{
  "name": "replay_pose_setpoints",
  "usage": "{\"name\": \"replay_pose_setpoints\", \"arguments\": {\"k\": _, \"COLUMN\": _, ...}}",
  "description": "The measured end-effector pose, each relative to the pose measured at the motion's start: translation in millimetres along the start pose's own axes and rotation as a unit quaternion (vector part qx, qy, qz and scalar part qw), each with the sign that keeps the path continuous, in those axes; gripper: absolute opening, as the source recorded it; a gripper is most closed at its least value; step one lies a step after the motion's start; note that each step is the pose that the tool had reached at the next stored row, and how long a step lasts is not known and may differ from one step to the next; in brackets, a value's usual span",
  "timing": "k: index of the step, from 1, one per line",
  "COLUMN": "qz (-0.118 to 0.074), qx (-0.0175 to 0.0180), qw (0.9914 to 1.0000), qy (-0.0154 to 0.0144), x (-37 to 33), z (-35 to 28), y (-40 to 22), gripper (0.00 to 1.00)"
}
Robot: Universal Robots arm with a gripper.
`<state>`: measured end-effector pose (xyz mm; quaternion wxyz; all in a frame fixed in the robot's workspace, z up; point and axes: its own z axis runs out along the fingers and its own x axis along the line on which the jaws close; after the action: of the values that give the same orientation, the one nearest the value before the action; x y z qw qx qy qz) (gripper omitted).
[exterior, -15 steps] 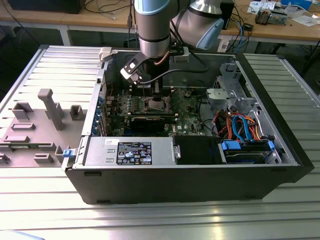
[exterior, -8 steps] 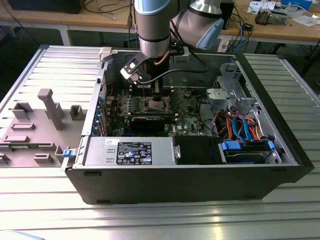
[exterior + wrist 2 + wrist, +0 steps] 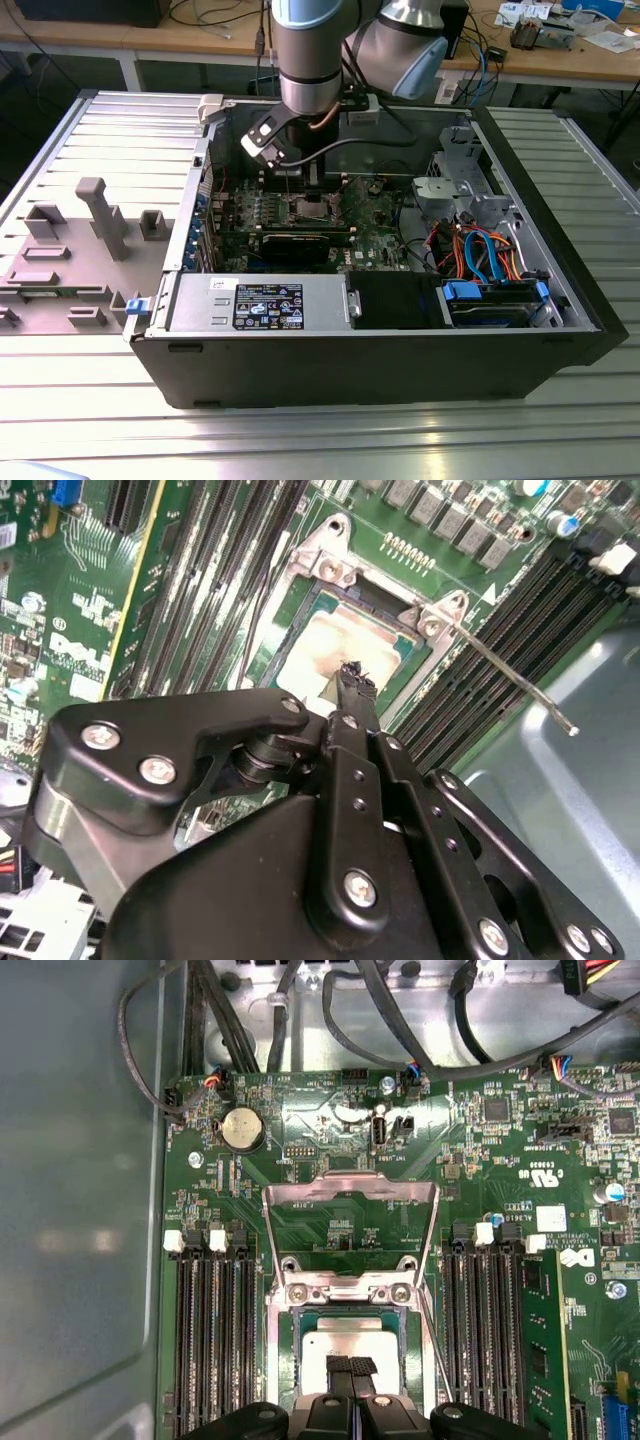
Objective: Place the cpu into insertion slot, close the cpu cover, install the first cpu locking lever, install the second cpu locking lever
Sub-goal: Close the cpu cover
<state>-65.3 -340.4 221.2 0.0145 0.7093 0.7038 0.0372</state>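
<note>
The cpu point(image 3: 350, 1342) lies flat in the insertion slot point(image 3: 284, 1360), its silver top showing in both wrist views point(image 3: 325, 645). My gripper point(image 3: 351, 1368) hangs just above the chip's near edge with its two fingertips point(image 3: 357, 685) pressed together and nothing between them. The cpu cover point(image 3: 350, 1192) is swung open, its windowed frame lying back over the green board beyond the slot. Two thin locking levers stick out unlatched beside the socket. In the exterior view the gripper point(image 3: 312, 185) reaches down into the open computer case over the slot point(image 3: 308, 208).
Rows of long memory slots point(image 3: 210, 1340) flank the socket on both sides. A black card point(image 3: 300, 240) lies in front of it. Case walls point(image 3: 190, 220), a power supply point(image 3: 260, 300) and a drive cage with cables point(image 3: 480, 250) close in the space.
</note>
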Motion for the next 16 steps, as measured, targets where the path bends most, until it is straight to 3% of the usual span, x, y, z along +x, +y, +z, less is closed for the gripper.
{"name": "replay_pose_setpoints", "arguments": {"k": 2, "qz": 0.0, "qx": 0.006, "qw": 0.99998, "qy": 0.0, "x": 0.2, "z": -4.5, "y": 0.4, "gripper": 0.11}}
{"name": "replay_pose_setpoints", "arguments": {"k": 3, "qz": 0.0, "qx": 0.0071, "qw": 0.99998, "qy": 0.0, "x": 0.3, "z": -8.8, "y": 0.8, "gripper": 0.11}}
{"name": "replay_pose_setpoints", "arguments": {"k": 6, "qz": 0.0, "qx": 0.008, "qw": 0.99997, "qy": 0.0002, "x": 0.7, "z": -21.5, "y": 1.7, "gripper": 0.11}}
{"name": "replay_pose_setpoints", "arguments": {"k": 12, "qz": 0.0, "qx": 0.0093, "qw": 0.99996, "qy": 0.0003, "x": 1.3, "z": -39.7, "y": 3.1, "gripper": 0.11}}
{"name": "replay_pose_setpoints", "arguments": {"k": 16, "qz": 0.0, "qx": 0.0095, "qw": 0.99996, "qy": 0.0005, "x": 1.4, "z": -40.4, "y": 3.2, "gripper": 0.11}}
